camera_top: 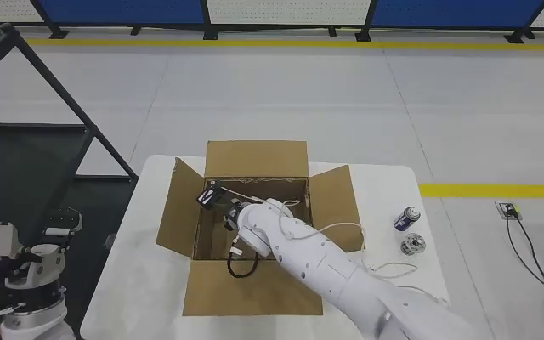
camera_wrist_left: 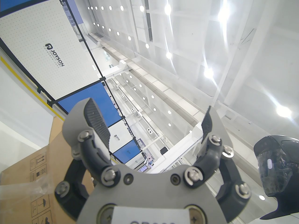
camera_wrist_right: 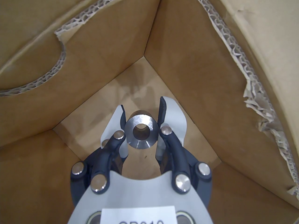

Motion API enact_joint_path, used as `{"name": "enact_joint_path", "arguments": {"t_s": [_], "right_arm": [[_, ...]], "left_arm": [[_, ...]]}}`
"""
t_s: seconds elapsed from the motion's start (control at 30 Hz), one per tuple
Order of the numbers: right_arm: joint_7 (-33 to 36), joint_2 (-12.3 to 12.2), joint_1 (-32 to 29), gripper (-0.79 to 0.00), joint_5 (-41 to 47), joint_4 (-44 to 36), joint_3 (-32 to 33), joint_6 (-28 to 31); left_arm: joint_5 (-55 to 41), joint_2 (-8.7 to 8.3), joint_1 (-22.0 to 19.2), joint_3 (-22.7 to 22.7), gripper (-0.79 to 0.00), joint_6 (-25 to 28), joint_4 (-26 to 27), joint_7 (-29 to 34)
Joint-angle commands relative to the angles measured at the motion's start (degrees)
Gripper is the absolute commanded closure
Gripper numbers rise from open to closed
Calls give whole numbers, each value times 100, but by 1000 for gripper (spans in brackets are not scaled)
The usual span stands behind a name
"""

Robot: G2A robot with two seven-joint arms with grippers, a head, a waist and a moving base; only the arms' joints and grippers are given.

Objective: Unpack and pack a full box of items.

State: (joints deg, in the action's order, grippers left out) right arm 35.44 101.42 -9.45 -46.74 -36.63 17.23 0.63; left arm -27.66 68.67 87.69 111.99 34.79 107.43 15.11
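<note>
overhead downward; right wrist close inside box (camera_wrist_right: 186,59)

1 box (camera_top: 255,157), 1 can (camera_top: 406,219), 2 metal parts (camera_wrist_right: 140,132) (camera_top: 411,245)

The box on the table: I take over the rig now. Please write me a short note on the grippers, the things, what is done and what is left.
Right gripper: shut on a metal tube, low inside the open box, near a corner.
Left gripper: open, holding nothing, pointing upward.
On the table beside the box: a small can and a metal part.
Done: the visible box floor is bare; unpacking or packing, I cannot tell.
Left: probably the tube and those two pieces.
</note>
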Motion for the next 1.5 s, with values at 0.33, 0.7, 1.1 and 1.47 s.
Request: {"name": "enact_joint_path", "arguments": {"t_s": [0.33, 0.7, 1.1, 1.47], "right_arm": [[-162, 674, 140, 0, -58, 1374, 4, 32], [-306, 1042, 148, 0, -149, 2105, 87, -124], [-449, 1219, 169, -416, -190, 2468, 222, 8], [-768, 1257, 222, -603, -263, 2457, 352, 186]], "left_arm": [[0, 0, 0, 0, -785, 0, 0, 0], [0, 0, 0, 0, -785, 0, 0, 0], [0, 0, 0, 0, -785, 0, 0, 0], [0, 0, 0, 0, -785, 0, 0, 0]]}}
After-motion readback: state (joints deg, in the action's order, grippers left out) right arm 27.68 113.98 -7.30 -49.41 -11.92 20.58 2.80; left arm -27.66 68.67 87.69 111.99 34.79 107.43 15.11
